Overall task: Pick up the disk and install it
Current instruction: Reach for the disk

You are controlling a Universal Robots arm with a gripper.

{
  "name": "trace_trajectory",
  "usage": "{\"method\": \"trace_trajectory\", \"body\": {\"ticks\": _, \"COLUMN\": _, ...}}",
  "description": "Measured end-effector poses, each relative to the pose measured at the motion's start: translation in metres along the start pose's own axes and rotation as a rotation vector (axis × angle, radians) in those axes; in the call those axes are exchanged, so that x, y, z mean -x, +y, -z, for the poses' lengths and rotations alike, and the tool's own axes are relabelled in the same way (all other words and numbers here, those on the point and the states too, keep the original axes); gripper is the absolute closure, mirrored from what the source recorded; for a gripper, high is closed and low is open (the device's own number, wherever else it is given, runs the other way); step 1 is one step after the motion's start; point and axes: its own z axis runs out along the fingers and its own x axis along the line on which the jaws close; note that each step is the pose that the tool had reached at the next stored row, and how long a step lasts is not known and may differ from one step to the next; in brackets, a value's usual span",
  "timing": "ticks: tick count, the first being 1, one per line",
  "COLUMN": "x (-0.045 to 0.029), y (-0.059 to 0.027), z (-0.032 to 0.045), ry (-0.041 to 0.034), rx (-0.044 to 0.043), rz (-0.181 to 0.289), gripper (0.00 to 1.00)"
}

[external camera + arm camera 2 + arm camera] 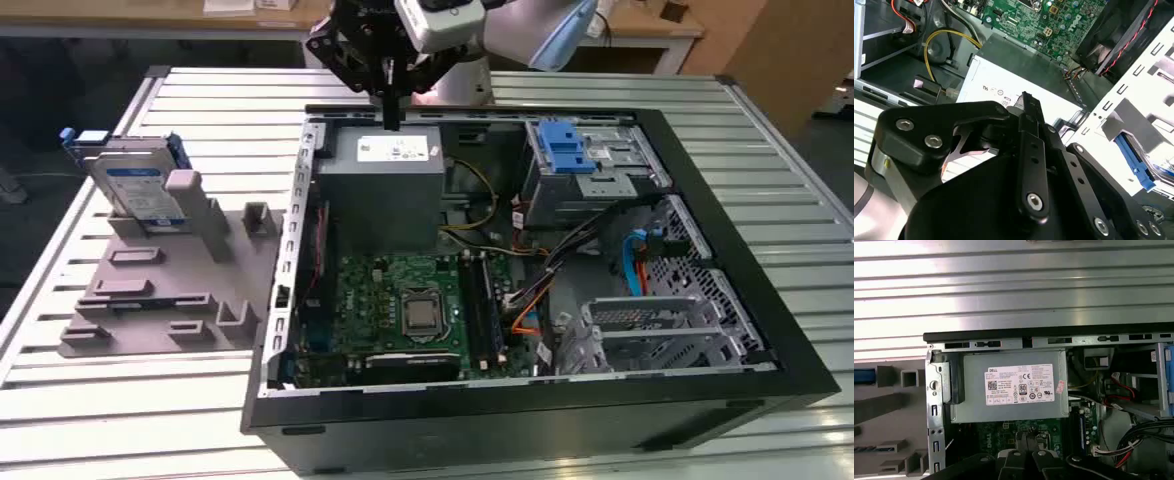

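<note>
The ribbed metal surface carried everything. The open computer case lay on its side, likely so its inside could be reached from above. A big grey box sat inside at the case's 10 o'clock. In the exterior view, a grey holder sat at the case's 9 o'clock. The disk stood on edge in it, probably to be easy to grab. The tool hung over the grey box, pinched shut and empty, well apart from the disk.
</note>
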Motion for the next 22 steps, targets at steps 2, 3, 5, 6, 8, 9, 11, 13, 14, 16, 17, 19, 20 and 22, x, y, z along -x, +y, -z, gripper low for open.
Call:
{"method": "trace_trajectory", "body": {"ticks": 2, "x": 0.0, "y": 0.0, "z": 0.0, "ry": 0.0, "rx": 0.0, "rz": 0.0, "gripper": 0.89}}
{"method": "trace_trajectory", "body": {"ticks": 3, "x": 0.0, "y": 0.0, "z": 0.0, "ry": 0.0, "rx": 0.0, "rz": 0.0, "gripper": 0.89}}
{"method": "trace_trajectory", "body": {"ticks": 5, "x": 0.0, "y": 0.0, "z": 0.0, "ry": 0.0, "rx": 0.0, "rz": 0.0, "gripper": 0.89}}
{"method": "trace_trajectory", "body": {"ticks": 6, "x": -0.0001, "y": 0.0, "z": 0.0, "ry": 0.0, "rx": 0.0, "rz": 0.0, "gripper": 0.89}}
{"method": "trace_trajectory", "body": {"ticks": 8, "x": -0.0006, "y": 0.0, "z": 0.0, "ry": 0.0, "rx": 0.0, "rz": 0.0, "gripper": 0.89}}
{"method": "trace_trajectory", "body": {"ticks": 9, "x": -0.001, "y": -0.0001, "z": 0.0, "ry": 0.0, "rx": 0.0, "rz": 0.0, "gripper": 0.89}}
{"method": "trace_trajectory", "body": {"ticks": 11, "x": -0.0019, "y": -0.0002, "z": 0.0, "ry": 0.0, "rx": 0.0001, "rz": 0.0, "gripper": 0.89}}
{"method": "trace_trajectory", "body": {"ticks": 13, "x": -0.0033, "y": -0.0003, "z": 0.0, "ry": -0.0001, "rx": 0.0001, "rz": 0.0, "gripper": 0.89}}
{"method": "trace_trajectory", "body": {"ticks": 14, "x": -0.004, "y": -0.0003, "z": 0.0, "ry": 0.0, "rx": 0.0, "rz": 0.0, "gripper": 0.89}}
{"method": "trace_trajectory", "body": {"ticks": 16, "x": -0.0054, "y": -0.0004, "z": 0.0, "ry": -0.0001, "rx": 0.0, "rz": 0.0, "gripper": 0.89}}
{"method": "trace_trajectory", "body": {"ticks": 17, "x": -0.0059, "y": -0.0004, "z": 0.0001, "ry": 0.0, "rx": 0.0, "rz": 0.0, "gripper": 0.89}}
{"method": "trace_trajectory", "body": {"ticks": 19, "x": -0.0072, "y": -0.0005, "z": 0.0, "ry": -0.0001, "rx": 0.0001, "rz": 0.0, "gripper": 0.89}}
{"method": "trace_trajectory", "body": {"ticks": 20, "x": -0.0077, "y": -0.0006, "z": 0.0, "ry": 0.0, "rx": 0.0, "rz": 0.0, "gripper": 0.89}}
{"method": "trace_trajectory", "body": {"ticks": 22, "x": -0.0083, "y": -0.0006, "z": 0.0, "ry": 0.0, "rx": 0.0, "rz": 0.0, "gripper": 0.89}}
